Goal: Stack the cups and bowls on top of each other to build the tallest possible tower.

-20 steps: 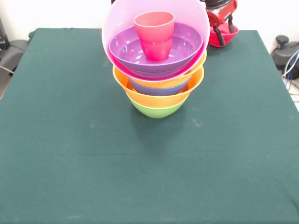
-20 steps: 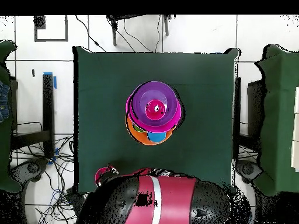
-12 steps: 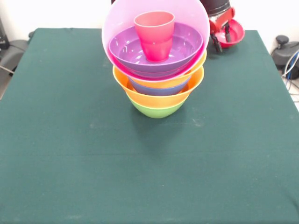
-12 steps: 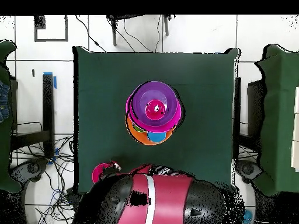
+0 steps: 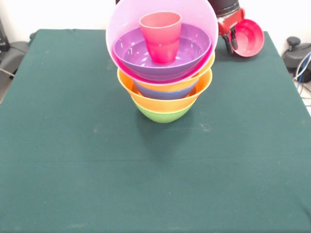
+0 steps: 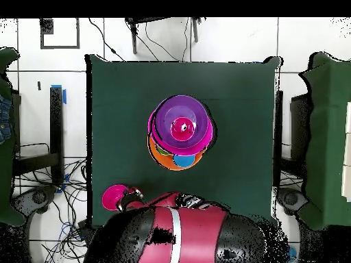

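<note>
Bowls stood nested in a tower [image 5: 164,73] at mid-table: a green bowl [image 5: 163,114] as base, two glossy orange ones [image 5: 146,98] above, a blue one between them, then a wide shallow purple bowl [image 5: 189,53] cradled in a large, tilted pink bowl [image 5: 194,14]. A tapered red cup [image 5: 161,36] sat upright in the purple one. Off by the green cloth table's [image 5: 73,160] corner, the gripper [image 5: 229,39] was clamped on the rim of a small round red bowl [image 5: 248,38], tipped on edge
</note>
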